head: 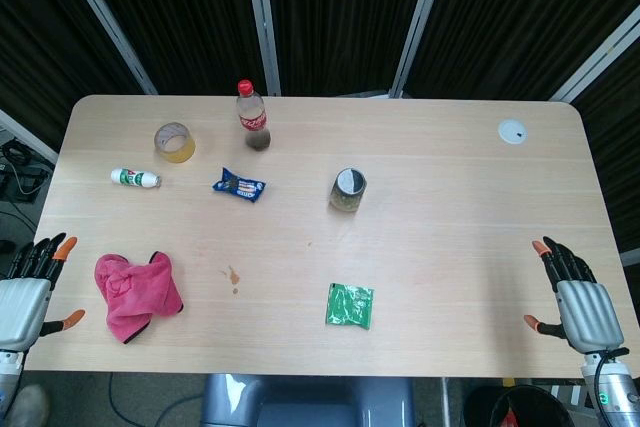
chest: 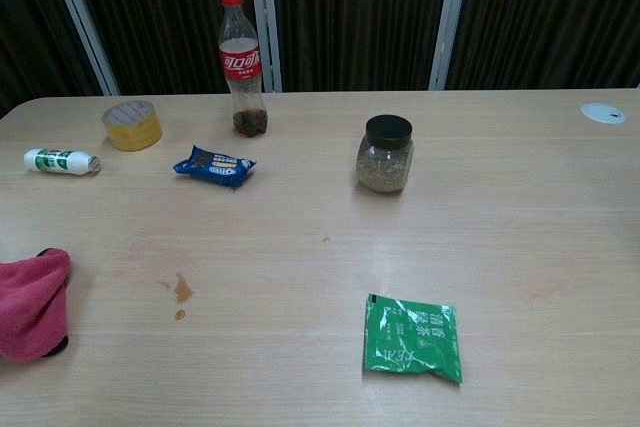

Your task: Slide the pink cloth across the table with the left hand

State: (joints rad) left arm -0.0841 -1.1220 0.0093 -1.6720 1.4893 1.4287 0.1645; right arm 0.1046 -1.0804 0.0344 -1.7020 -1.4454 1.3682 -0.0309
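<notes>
The pink cloth (head: 136, 294) lies crumpled near the front left edge of the bench (head: 440, 277), just beside the left hand (head: 28, 292), toward the middle. That hand is open and holds nothing; the right hand (head: 572, 297) is far away.
</notes>
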